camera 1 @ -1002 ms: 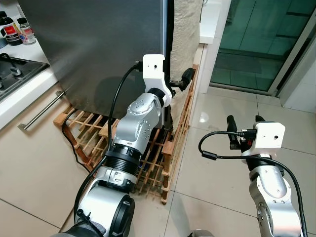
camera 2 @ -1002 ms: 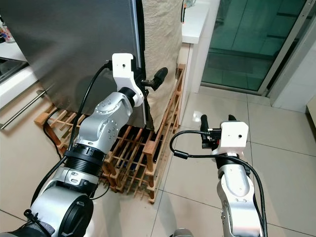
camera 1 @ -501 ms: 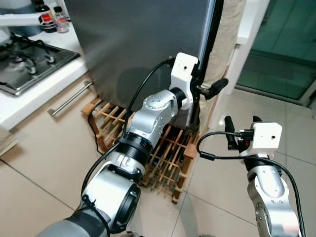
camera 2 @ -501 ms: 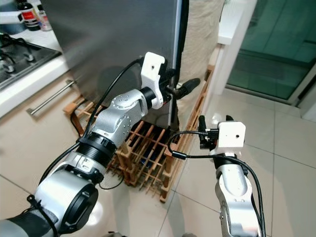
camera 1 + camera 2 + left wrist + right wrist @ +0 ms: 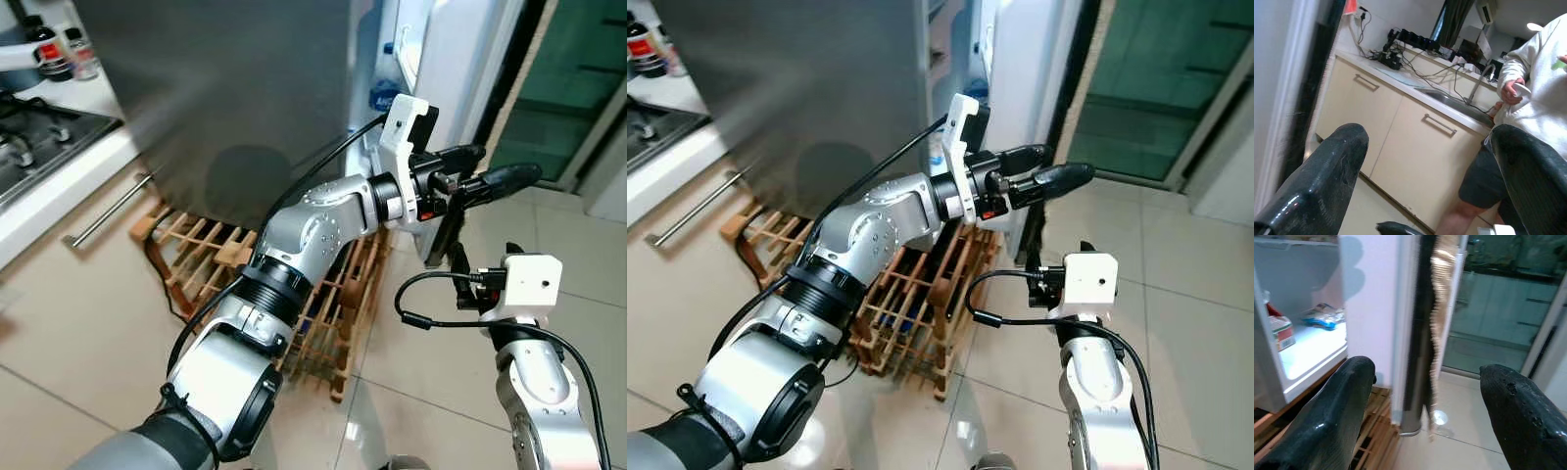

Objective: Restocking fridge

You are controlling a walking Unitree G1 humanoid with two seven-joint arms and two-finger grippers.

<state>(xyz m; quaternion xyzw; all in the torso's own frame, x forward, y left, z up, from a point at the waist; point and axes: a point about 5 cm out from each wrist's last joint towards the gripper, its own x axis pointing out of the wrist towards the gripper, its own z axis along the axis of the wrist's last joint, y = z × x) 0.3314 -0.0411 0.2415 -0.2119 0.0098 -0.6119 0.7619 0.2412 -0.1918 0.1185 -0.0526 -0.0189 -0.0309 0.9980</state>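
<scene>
Your left gripper (image 5: 485,168) was stretched out past the edge of the fridge door (image 5: 441,59), its long black fingers spread with nothing between them, and your right gripper (image 5: 458,284) sat just below it, likewise spread and empty. If you had swung that arm wider, the smooth white door panel could have slipped off the glossy rounded fingers, or the left forearm could have knocked the slatted wooden rack (image 5: 323,294) standing close beneath it. The fridge (image 5: 235,88) itself, a flat brushed-grey slab, stood behind the left gripper; through the right wrist camera its lit white shelf (image 5: 1308,352) held small packets, near those fingers
</scene>
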